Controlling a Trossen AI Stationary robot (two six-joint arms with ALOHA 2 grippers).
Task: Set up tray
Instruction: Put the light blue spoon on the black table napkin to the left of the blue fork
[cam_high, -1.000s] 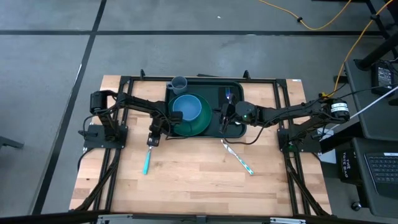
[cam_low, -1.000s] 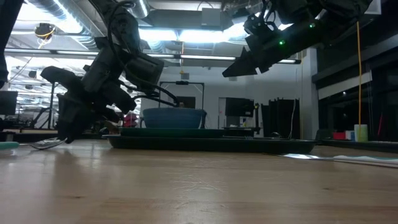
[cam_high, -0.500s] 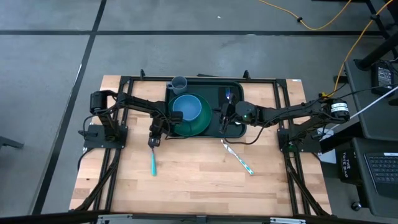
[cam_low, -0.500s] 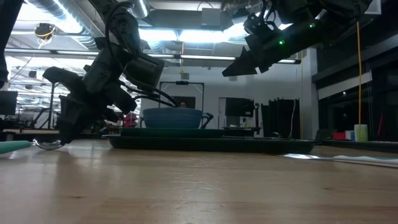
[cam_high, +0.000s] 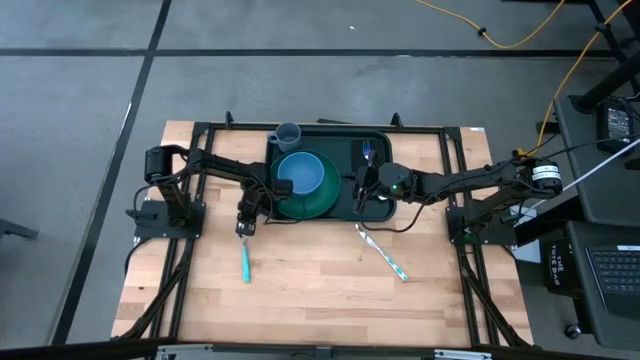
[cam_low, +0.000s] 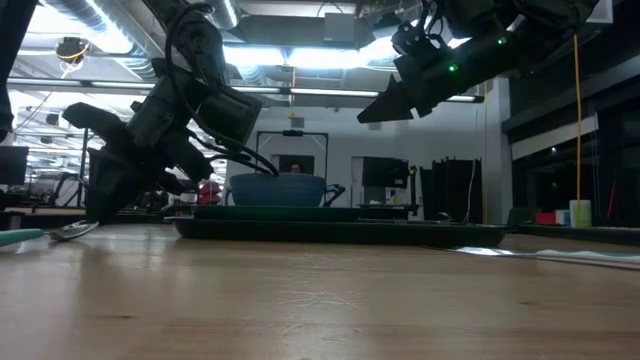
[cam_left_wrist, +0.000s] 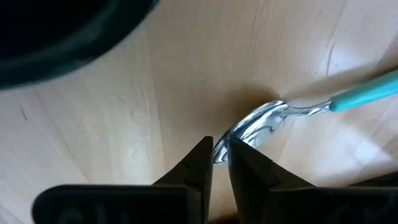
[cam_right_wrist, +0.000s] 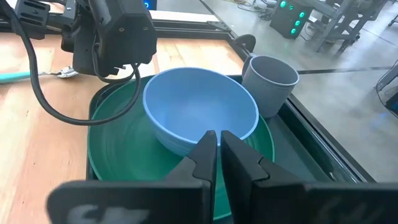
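In left wrist view, left gripper (cam_left_wrist: 220, 163) pinches spoon (cam_left_wrist: 261, 123) bowl; high view hides contact.

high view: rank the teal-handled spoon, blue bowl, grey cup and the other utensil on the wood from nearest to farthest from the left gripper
1. Teal-handled spoon, its bowl at the left gripper.
2. Blue bowl, on the green plate in the tray.
3. Grey cup, tray's far corner.
4. Other utensil, right side, on the wood.

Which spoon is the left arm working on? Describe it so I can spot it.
Start at the tray, then look just off its left front corner on the bare wood. The spoon lies there, its bowl pinched by the left pincer; the other utensil lies right of centre, untouched.
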